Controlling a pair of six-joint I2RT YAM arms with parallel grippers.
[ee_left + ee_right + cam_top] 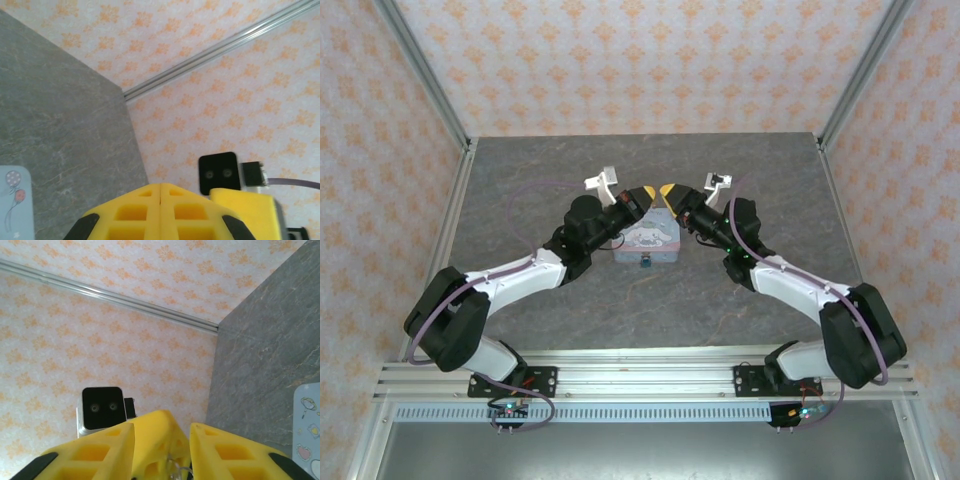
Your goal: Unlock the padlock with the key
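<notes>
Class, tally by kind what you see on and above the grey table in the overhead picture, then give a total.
Grippers: 2 (left gripper, right gripper)
Tin: 1
Padlock: 1
Total: 4

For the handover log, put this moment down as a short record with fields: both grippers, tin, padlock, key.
left gripper: fingers pressed together, at the tin's far side
right gripper: fingers apart, tip to tip with the left gripper
tin: pale blue, flat on the table, between the two arms
padlock: teal, against the tin's near side, no fingers on it
key: perhaps the small silvery piece between the right fingers; too little shows to be sure
</notes>
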